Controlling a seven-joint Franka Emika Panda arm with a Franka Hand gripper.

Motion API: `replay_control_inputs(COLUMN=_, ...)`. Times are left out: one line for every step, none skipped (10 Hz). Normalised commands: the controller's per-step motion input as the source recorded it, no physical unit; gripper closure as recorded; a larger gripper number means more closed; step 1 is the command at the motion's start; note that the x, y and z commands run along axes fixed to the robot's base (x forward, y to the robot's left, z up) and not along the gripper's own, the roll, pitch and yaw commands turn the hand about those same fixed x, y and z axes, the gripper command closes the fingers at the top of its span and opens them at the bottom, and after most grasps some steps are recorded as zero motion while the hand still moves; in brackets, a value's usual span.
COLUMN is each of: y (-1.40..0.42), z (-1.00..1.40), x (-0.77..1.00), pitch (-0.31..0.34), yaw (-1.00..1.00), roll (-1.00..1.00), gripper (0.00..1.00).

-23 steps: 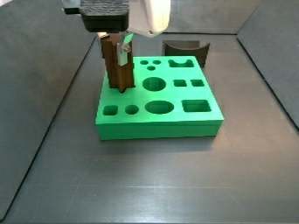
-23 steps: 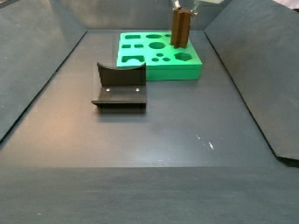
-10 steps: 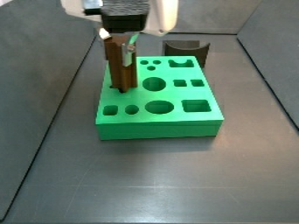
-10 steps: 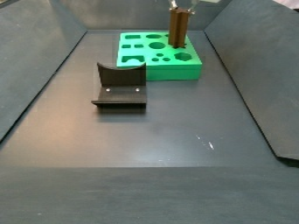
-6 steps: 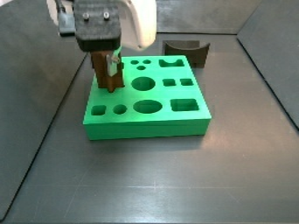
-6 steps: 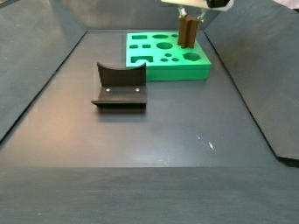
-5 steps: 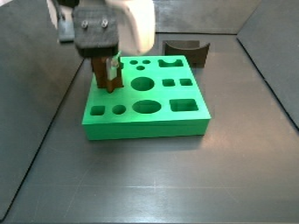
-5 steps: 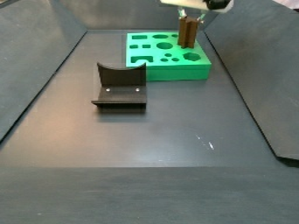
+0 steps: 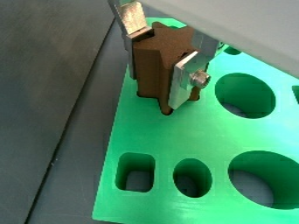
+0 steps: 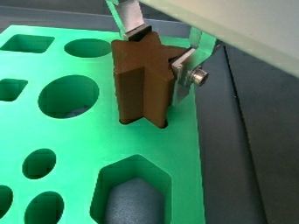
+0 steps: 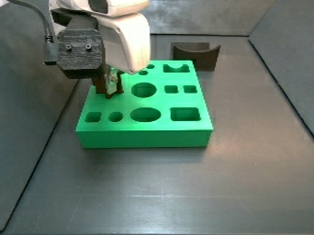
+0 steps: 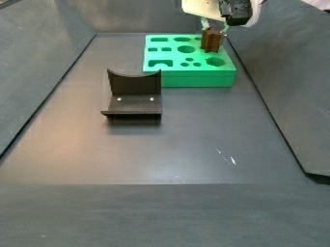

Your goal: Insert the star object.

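Note:
The star object (image 9: 156,68) is a brown ridged peg that stands upright with its lower end in the star-shaped hole near one edge of the green block (image 9: 128,131). My gripper (image 9: 162,54) is shut on the peg's upper part, one silver finger (image 9: 184,80) on each side. Both wrist views show this; the peg (image 10: 140,80) rises well above the block (image 10: 93,140). In a side view my gripper (image 11: 108,83) hides most of the peg at the block's (image 11: 141,138) left edge. The peg (image 12: 210,42) looks short above the block (image 12: 194,77).
The dark fixture (image 12: 129,94) stands on the grey floor apart from the block; it also shows behind the block in a side view (image 11: 196,52). The block has several other holes, round, square and oval. Dark sloped walls enclose the floor.
My gripper has come down with the peg, so the peg stands lower in its hole. The green block has shifted sideways on the floor along with it.

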Motion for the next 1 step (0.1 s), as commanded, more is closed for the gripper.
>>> replay_control_inputs(y=0.00, z=0.00, x=0.00, pitch=0.000, yaw=0.00, roll=0.00, gripper=1.00)
